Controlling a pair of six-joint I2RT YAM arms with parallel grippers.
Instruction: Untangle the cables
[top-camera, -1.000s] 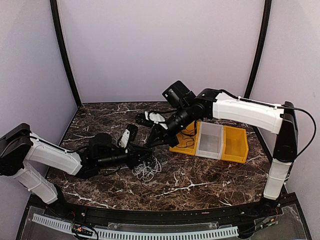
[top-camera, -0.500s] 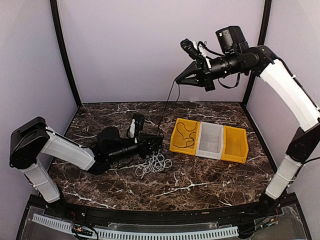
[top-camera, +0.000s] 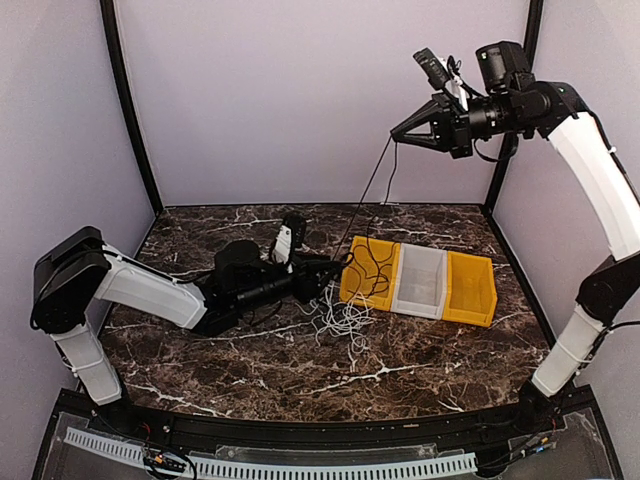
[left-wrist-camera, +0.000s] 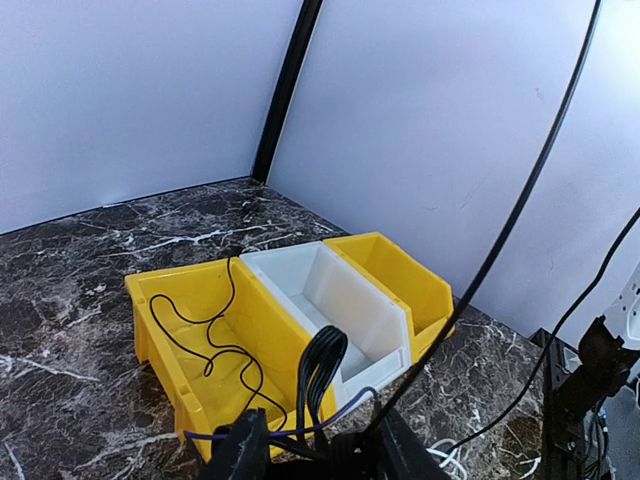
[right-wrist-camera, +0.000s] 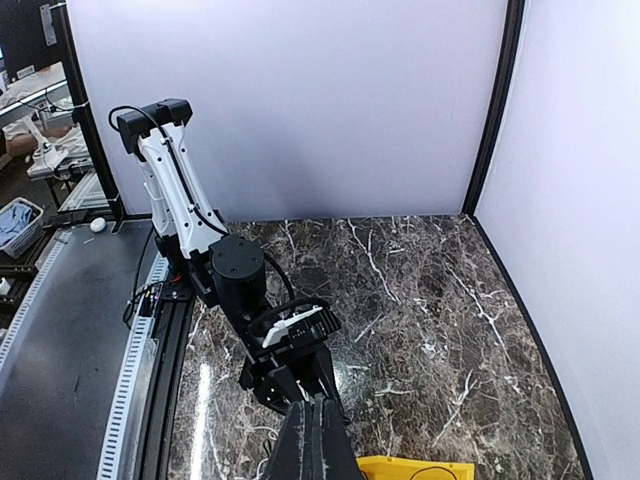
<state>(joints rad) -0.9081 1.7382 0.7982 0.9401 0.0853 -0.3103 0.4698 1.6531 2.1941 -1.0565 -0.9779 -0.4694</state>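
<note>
My right gripper (top-camera: 396, 135) is raised high at the back right, shut on a thin black cable (top-camera: 364, 203). The cable runs taut down to my left gripper (top-camera: 327, 272), low over the table beside the bins. In the left wrist view the left gripper (left-wrist-camera: 320, 455) holds a looped black cable bundle (left-wrist-camera: 322, 368), and the taut cable (left-wrist-camera: 520, 195) rises to the upper right. A tangle of white cables (top-camera: 341, 318) lies on the table just in front of the left gripper. In the right wrist view the right gripper's (right-wrist-camera: 315, 440) fingers are pressed together.
Three bins stand in a row at the right. The left yellow bin (top-camera: 352, 289) holds a loose black cable (left-wrist-camera: 205, 335). The white bin (top-camera: 421, 283) and the right yellow bin (top-camera: 471, 290) show nothing inside. Walls close off the back and sides.
My right gripper rose high and moved right, pulling the black cable taut. My left gripper slid right toward the bins. The white tangle shifted right with it.
</note>
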